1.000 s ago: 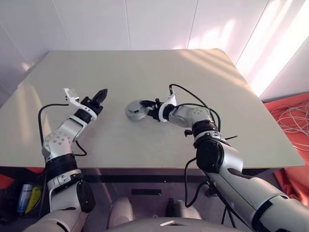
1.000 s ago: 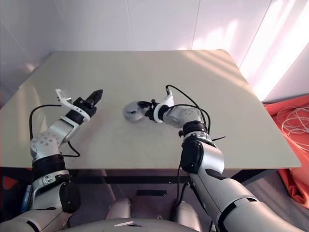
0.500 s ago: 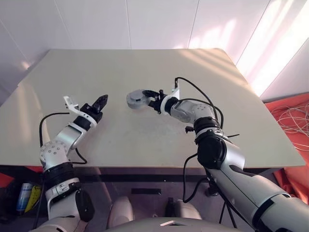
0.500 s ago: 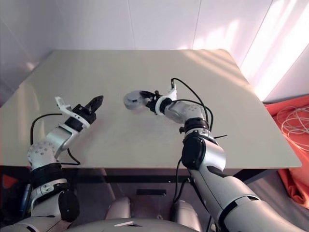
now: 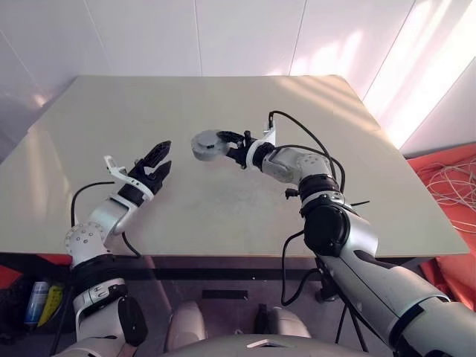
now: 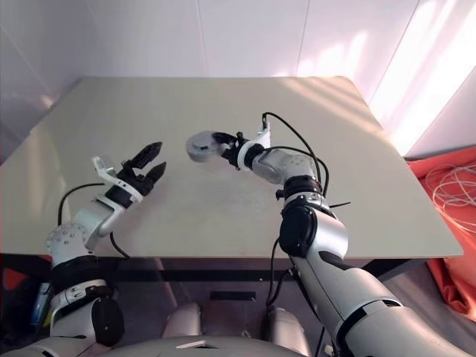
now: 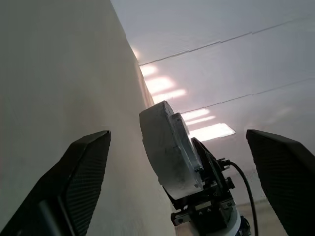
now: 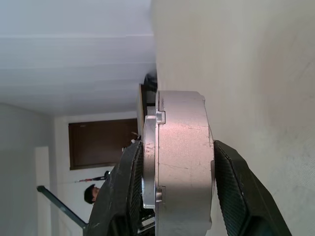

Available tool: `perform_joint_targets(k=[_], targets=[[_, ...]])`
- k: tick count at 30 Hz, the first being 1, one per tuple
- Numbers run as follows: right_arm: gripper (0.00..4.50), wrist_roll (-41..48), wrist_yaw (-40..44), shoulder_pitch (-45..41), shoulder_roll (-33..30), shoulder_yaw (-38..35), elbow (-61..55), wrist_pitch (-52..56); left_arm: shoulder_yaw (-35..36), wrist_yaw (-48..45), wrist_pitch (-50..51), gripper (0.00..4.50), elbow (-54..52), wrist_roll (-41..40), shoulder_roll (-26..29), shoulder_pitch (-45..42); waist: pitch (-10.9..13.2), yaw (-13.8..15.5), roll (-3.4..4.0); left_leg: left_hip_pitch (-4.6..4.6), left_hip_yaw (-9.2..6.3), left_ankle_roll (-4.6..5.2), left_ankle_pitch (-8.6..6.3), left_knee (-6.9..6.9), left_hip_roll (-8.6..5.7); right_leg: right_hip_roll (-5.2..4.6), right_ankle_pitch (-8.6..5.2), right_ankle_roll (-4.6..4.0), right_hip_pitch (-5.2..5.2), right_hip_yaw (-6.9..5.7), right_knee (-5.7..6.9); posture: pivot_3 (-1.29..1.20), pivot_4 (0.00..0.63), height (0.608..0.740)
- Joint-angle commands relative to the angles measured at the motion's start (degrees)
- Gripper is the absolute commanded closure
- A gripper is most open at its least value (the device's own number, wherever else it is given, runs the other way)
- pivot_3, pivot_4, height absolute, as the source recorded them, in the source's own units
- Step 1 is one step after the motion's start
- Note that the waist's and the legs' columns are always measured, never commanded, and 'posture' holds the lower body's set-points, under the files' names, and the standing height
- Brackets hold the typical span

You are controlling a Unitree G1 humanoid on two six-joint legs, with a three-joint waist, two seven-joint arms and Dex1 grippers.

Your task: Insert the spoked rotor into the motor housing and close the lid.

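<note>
Between the right fingers [image 5: 227,143], raised clear of the pale beige counter [image 5: 223,208], sits the round grey metal motor housing [image 5: 205,145], a thick disc gripped across its flat faces with its lid [image 8: 148,162] closed against it along a thin seam. Whatever lies inside is hidden. The left fingers [image 5: 158,161] are spread wide with nothing between them, well apart from the housing.

I see the motor housing [image 5: 204,145], centre of the frame, as plain matte grey with a paler grey lid [image 8: 148,162] seam. My left gripper [image 5: 157,160] fingers are black and carbon-weave patterned. The table [image 5: 223,201], lower centre, is pale beige.
</note>
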Motion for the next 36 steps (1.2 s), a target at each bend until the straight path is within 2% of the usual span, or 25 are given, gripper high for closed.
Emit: perform_joint_targets(k=[1, 9, 15, 21, 27, 30, 33, 36], targets=[[2.44, 3.49, 2.33, -3.15, 0.45, 0.37, -3.48, 2.74, 0.59, 2.33, 3.58, 0.03, 1.35, -9.56, -0.15, -2.53, 0.0, 0.04, 0.0, 0.0, 0.0, 0.0, 0.0, 0.01, 0.0, 0.0, 0.0, 0.0, 0.0, 0.0, 0.01, 0.0, 0.0, 0.74], [2.44, 4.77, 3.48, -2.51, 1.32, 1.78, -6.99, 6.98, -3.19, 6.93, 3.41, 0.03, 0.73, -14.33, -3.03, -3.06, 0.0, 0.91, -0.01, -0.02, -0.02, 0.0, 0.0, 0.09, 0.01, 0.0, 0.04, 0.05, 0.01, 0.0, 0.04, 0.0, 0.0, 0.74], [2.44, 5.24, 2.66, -2.02, 1.52, 1.69, -8.42, 7.2, -4.8, 9.2, 2.4, 0.03, 0.45, -15.91, -2.73, -3.36, 0.0, 1.04, -0.01, 0.0, -0.02, -0.01, 0.0, 0.08, 0.05, 0.01, 0.05, 0.06, 0.01, 0.0, 0.05, 0.0, 0.0, 0.74], [2.44, 5.41, 2.98, -1.94, 1.47, 2.03, -9.09, 7.91, -5.38, 8.71, 1.54, 0.03, 1.8, -16.03, -1.26, -3.36, 0.0, 1.09, -0.01, -0.01, -0.02, -0.02, 0.0, 0.11, 0.01, 0.0, 0.07, 0.1, 0.01, 0.01, 0.05, 0.0, 0.0, 0.74], [2.44, 5.2, 3.03, -1.73, 1.56, 2.4, -9.43, 7.93, -5.69, 4.88, -1.68, 0.03, 2.92, -12.07, -0.08, -3.19, 0.0, 1.05, -0.01, -0.01, -0.03, -0.02, 0.0, 0.1, 0.01, 0.0, 0.07, 0.1, 0.01, 0.02, 0.05, 0.0, 0.0, 0.74], [2.44, 5.31, 3.08, -1.63, 1.71, 2.54, -9.98, 8.2, -6.14, 2.91, -2.15, 0.6, 4.41, -10.43, 0.27, -3.31, 0.01, 1.05, -0.01, -0.01, -0.02, -0.02, 0.0, 0.1, 0.0, -0.01, 0.07, 0.11, 0.01, 0.02, 0.05, 0.0, 0.0, 0.74], [2.44, 5.58, 2.97, -1.48, 1.88, 2.7, -10.87, 8.77, -6.46, 0.76, -2.31, 1.64, 6.61, -8.71, 0.72, -4.01, 0.01, 1.05, -0.02, -0.01, -0.03, -0.02, 0.0, 0.11, -0.01, -0.01, 0.08, 0.11, 0.02, 0.02, 0.05, 0.0, 0.0, 0.74], [2.44, 5.99, 2.96, -1.35, 2.11, 2.94, -12.03, 9.63, -6.78, -1.32, -2.19, 2.4, 9.02, -7.16, 1.13, -4.98, 0.01, 1.06, -0.02, 0.01, -0.03, -0.02, 0.01, 0.11, -0.01, -0.01, 0.08, 0.12, 0.02, 0.02, 0.06, 0.0, 0.0, 0.74]])
